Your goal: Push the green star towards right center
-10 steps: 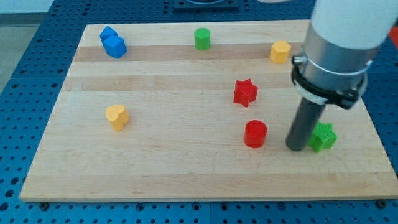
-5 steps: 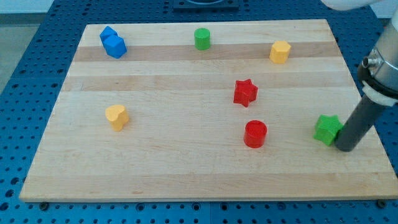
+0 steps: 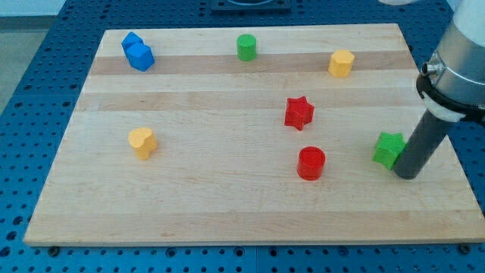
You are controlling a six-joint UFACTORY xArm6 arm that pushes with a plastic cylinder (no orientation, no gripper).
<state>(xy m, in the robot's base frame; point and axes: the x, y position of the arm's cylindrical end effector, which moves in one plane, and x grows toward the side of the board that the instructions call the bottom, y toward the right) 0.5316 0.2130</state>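
The green star [image 3: 389,149] lies on the wooden board [image 3: 227,197] near the view's right edge, a little below mid-height. My tip [image 3: 406,175] rests on the board just to the right of and slightly below the star, touching or almost touching its right side. The dark rod rises from the tip up to the grey arm at the view's upper right.
A red cylinder [image 3: 311,163] sits left of the star and a red star [image 3: 298,112] above it. A yellow block [image 3: 341,63] and a green cylinder [image 3: 245,47] lie near the top, a blue block [image 3: 138,51] at top left, a yellow heart [image 3: 142,142] at left.
My tip went from the star's left side around to its right side, then moved left and up. The green star has shifted a little left and up.
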